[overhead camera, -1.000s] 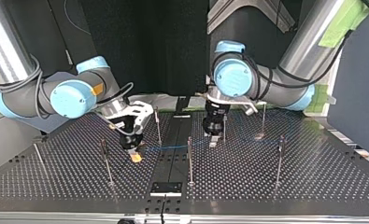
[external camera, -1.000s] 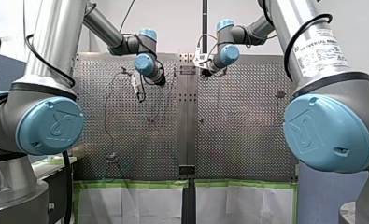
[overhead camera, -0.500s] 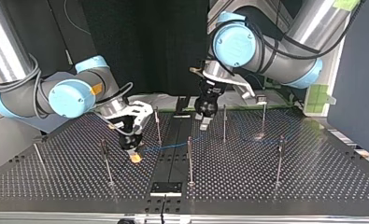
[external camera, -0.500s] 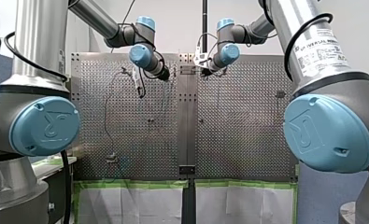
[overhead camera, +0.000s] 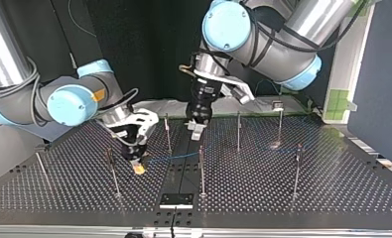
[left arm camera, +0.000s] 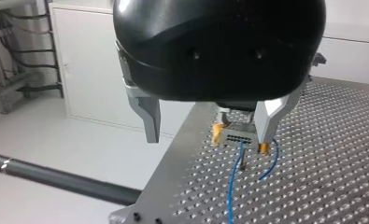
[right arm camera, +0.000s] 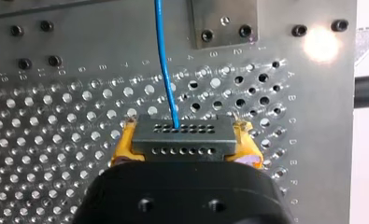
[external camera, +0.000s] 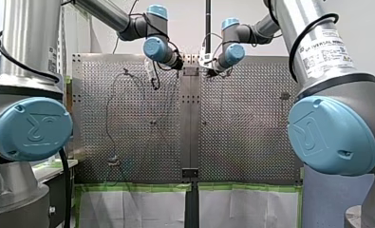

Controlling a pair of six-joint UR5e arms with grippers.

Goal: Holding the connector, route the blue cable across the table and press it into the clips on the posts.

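Spanning the whole scene, the perforated desk [overhead camera: 332, 198] carries thin upright posts [overhead camera: 201, 168] set well apart; the left arm's tool [overhead camera: 197, 130] hangs above the desk's middle strip, its metal fingers [left arm camera: 149, 122] spread wide with nothing between them; the right arm's tool [overhead camera: 138, 163] sits low over the desk, its yellow pads [right arm camera: 124, 145] clamped on the connector [right arm camera: 182, 138]. The likely trouble from here is a snag; the cable lies loose with no tool pressing it, so a pull on the connector could drag it against a post or past a clip; a hard tug might also strain the wire where it enters the connector. The connector is a small dark block with two rows of holes; the blue cable [right arm camera: 166, 70] is thin, leaves one hole, and trails across the desk among the posts; whether any clip holds it is too small to tell.
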